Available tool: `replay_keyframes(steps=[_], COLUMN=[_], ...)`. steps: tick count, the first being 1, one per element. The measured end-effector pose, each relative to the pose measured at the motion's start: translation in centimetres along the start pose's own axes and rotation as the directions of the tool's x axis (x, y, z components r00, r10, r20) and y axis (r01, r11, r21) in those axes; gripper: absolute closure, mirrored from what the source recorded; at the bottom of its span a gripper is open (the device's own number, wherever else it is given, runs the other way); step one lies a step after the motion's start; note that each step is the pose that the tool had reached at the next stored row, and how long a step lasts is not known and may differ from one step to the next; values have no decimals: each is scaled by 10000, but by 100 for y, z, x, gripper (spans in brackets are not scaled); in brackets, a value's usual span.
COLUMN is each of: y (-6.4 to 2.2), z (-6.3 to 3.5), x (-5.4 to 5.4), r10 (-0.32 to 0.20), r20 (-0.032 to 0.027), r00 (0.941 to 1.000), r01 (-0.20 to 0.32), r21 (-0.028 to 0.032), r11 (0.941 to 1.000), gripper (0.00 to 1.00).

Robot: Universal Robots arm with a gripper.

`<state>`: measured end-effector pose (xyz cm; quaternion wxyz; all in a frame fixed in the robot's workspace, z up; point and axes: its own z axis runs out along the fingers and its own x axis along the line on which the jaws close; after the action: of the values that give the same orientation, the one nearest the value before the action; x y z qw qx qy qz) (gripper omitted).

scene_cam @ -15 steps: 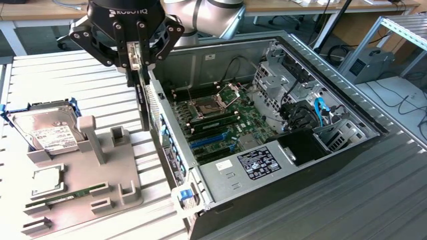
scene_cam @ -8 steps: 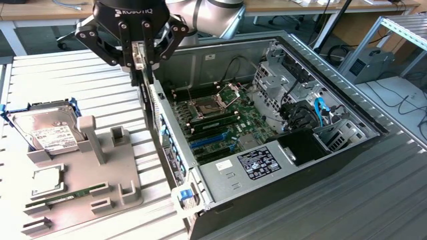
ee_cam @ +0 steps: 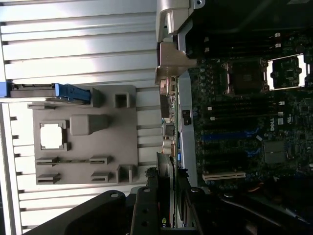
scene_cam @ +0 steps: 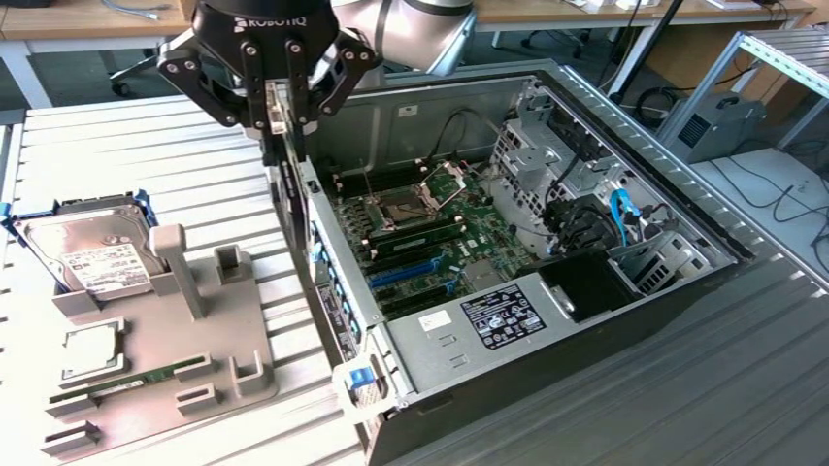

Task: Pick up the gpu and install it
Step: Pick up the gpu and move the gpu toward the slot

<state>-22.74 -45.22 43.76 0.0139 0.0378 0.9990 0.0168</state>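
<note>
Grey holder (scene_cam: 155, 340) sits nearest, carrying a green memory stick (scene_cam: 130, 379) and, behind it, a hard drive (scene_cam: 84, 257) whose white label is too small to read; beside it stands the open computer case (scene_cam: 583, 388); its power supply (scene_cam: 506, 316) bears a black label with white print I cannot read; the motherboard (scene_cam: 441, 243) shows "DELL" in the wrist view; farther back the gripper (scene_cam: 278, 115), marked "ROBOTIQ", is clamped on the gpu (scene_cam: 290, 204); the card hangs edge-on straight below the fingers (ee_cam: 146, 210), along the case wall on the exterior view's left; contact with that wall cannot be told.
</note>
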Motion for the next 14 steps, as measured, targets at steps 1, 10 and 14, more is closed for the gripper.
replay_keyframes(steps=[1, 10, 14], y=[1, 5, 8], z=[0, 2, 3], x=[-6, -69, -102], r10=[0, 0, 0], r20=[0, 0, 0], r00=[10000, 10000, 10000], r01=[0, 0, 0], r21=[0, 1, 2], r11=[10000, 10000, 10000], gripper=[74, 74, 74])
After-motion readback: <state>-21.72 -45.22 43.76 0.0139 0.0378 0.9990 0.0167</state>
